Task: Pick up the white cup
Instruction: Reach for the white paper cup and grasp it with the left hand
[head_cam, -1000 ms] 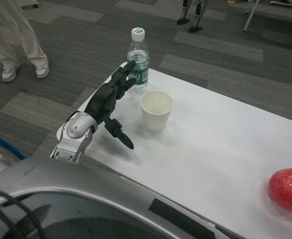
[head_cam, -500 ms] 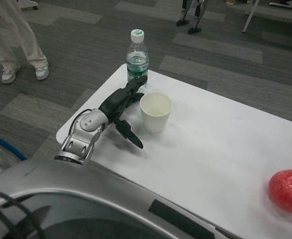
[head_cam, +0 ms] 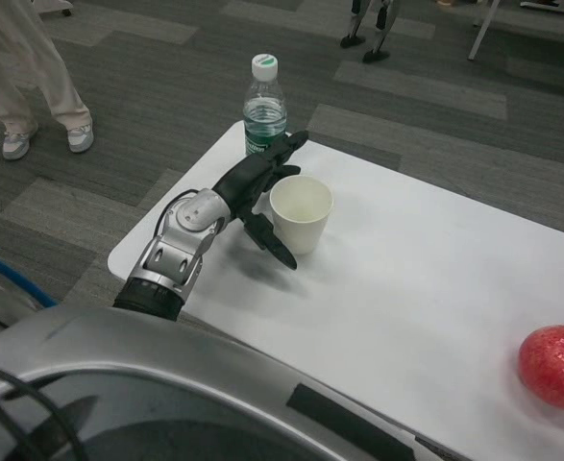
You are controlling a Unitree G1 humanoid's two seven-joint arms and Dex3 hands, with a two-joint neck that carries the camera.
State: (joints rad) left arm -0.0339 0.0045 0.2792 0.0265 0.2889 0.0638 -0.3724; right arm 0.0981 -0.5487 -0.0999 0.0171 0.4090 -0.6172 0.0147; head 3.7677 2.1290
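while the white cup [head_cam: 302, 213] is standing upright on the white table [head_cam: 426, 288] just in front of the water bottle [head_cam: 265, 107], the left hand [head_cam: 258, 187] is flanking its left side, fingers spread wide, gripping nothing.

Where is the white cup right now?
In the head view, the white cup stands upright on the left part of the white table, just in front of the water bottle, with the left hand open right beside it.
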